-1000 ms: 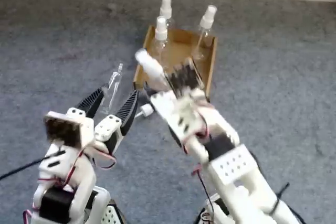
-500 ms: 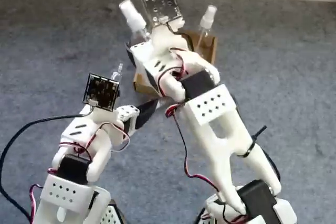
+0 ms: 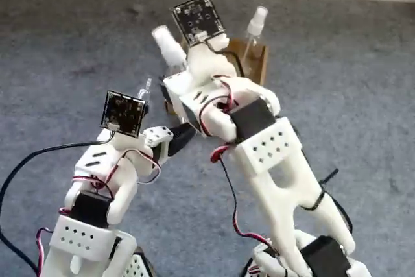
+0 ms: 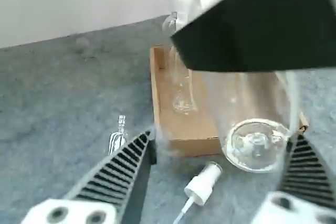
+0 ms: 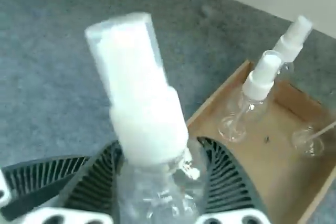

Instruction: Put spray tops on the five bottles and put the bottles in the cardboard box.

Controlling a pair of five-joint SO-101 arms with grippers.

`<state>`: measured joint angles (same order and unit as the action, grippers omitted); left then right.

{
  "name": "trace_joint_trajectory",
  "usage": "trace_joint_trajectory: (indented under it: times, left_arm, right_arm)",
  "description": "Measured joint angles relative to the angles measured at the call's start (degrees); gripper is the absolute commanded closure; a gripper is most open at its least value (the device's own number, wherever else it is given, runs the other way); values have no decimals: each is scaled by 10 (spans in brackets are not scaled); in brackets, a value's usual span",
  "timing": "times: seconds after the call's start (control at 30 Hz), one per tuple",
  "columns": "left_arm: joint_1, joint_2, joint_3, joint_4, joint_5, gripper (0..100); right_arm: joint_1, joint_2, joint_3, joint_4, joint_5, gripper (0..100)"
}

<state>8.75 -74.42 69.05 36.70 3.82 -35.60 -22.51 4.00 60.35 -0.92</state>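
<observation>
Cardboard box (image 5: 273, 161): capped bottles (image 5: 252, 103) inside; my right gripper (image 5: 157, 192) pinches capped bottle (image 5: 144, 124). Left gripper (image 4: 220, 156) spread; beneath it, uncapped bottle (image 4: 116, 139), spray top (image 4: 202, 184) pending.

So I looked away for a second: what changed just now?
The right gripper, shut on the held bottle, kept it well above the cardboard box's front edge. The left gripper shifted towards the box, fingers open. The uncapped bottle, the loose spray top and the boxed bottle stayed put.
</observation>
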Motion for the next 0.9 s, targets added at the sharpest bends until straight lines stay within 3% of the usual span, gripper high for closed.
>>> trace_joint_trajectory:
  times: [0.33, 0.6, 0.9]
  left_arm:
    - [-1, 1, 0, 0, 0, 691]
    - [-4, 1, 0, -1, 0, 692]
    - [-10, 1, 6, -2, 0, 692]
  right_arm:
    - [21, -74, 53, 11, 1, 995]
    - [135, -77, 147, -153, 53, 995]
    - [185, -32, 273, -324, 69, 995]
